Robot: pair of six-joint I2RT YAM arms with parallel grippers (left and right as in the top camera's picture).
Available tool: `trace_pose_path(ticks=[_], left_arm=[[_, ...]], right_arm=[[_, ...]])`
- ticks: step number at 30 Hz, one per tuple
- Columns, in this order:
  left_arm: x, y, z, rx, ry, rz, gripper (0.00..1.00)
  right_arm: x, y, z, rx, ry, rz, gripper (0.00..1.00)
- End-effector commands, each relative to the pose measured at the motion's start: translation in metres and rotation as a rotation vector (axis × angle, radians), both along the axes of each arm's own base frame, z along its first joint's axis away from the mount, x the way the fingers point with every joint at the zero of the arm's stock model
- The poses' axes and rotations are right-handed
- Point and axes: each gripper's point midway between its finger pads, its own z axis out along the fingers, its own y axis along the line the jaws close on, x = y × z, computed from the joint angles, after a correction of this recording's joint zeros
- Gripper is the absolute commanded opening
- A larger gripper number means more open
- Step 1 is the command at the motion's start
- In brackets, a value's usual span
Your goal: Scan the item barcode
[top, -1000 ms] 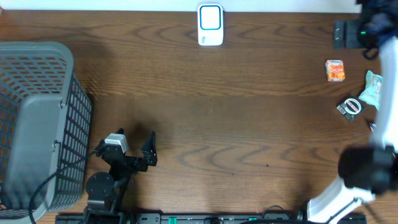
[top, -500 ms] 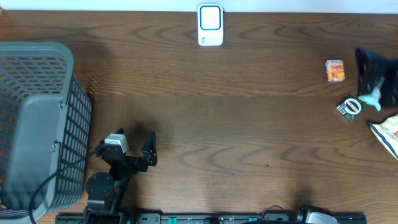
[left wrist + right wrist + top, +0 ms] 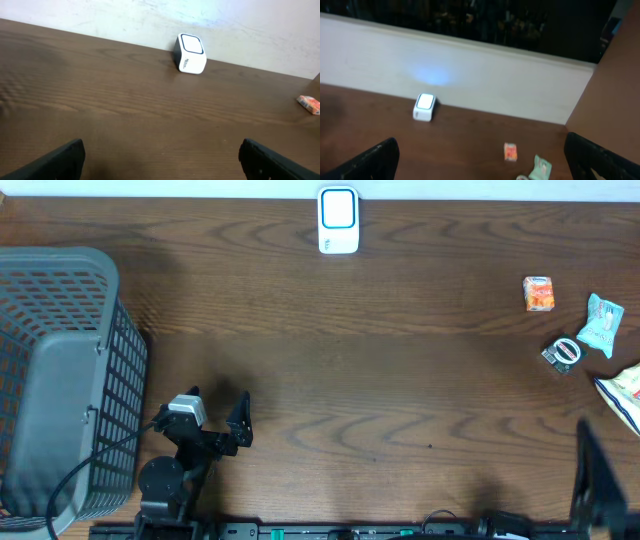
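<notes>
Plainly, both hands were seen spread wide and empty. The left hand (image 3: 216,412) was held near the table's (image 3: 400,360) near edge, just beside the grey basket (image 3: 60,360) at the left edge. The right hand (image 3: 485,162) was found at the near right corner, blurred from overhead. The white scanner (image 3: 338,221) was set at the middle of the far edge. Four items were laid by the right edge, untouched: an orange packet (image 3: 539,293), a teal packet (image 3: 602,323), a small round-labelled pack (image 3: 563,353) and a pale bag (image 3: 625,395) cut off by the frame.
</notes>
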Motion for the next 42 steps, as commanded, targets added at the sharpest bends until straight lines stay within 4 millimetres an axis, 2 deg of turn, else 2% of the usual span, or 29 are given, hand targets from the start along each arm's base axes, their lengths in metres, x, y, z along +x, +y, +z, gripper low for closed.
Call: trace_pose_path(ticks=[1,7,13,18,24,27,31,37,42], left_arm=[[-0.001,0.0,-0.013,0.019,0.035,-0.007,0.98],[-0.001,0.0,-0.013,0.018,0.035,-0.007,0.98],[-0.001,0.0,-0.013,0.018,0.035,-0.007,0.98],[-0.001,0.0,-0.013,0.018,0.035,-0.007,0.98],[-0.001,0.0,-0.013,0.019,0.036,-0.007,0.98],[-0.001,0.0,-0.013,0.019,0.035,-0.007,0.98],[-0.001,0.0,-0.013,0.018,0.035,-0.007,0.98],[-0.001,0.0,-0.013,0.019,0.035,-0.007,0.98],[-0.001,0.0,-0.013,0.019,0.035,-0.007,0.98]], right_arm=[[-0.022,0.005,-0.01,0.006,0.006,0.005,0.99],[-0.058,0.013,-0.024,0.002,-0.007,0.01,0.99],[-0.094,0.021,-0.03,-0.055,-0.087,0.012,0.99],[-0.109,0.024,-0.042,-0.081,-0.116,0.022,0.99],[-0.11,0.025,-0.059,-0.092,-0.198,0.083,0.99],[-0.103,0.027,-0.074,-0.095,-0.237,0.134,0.99],[-0.082,0.028,-0.094,-0.1,-0.281,0.168,0.99],[-0.03,0.032,-0.116,-0.119,-0.363,0.217,0.99],[0.021,0.027,-0.153,-0.117,-0.358,0.22,0.99]])
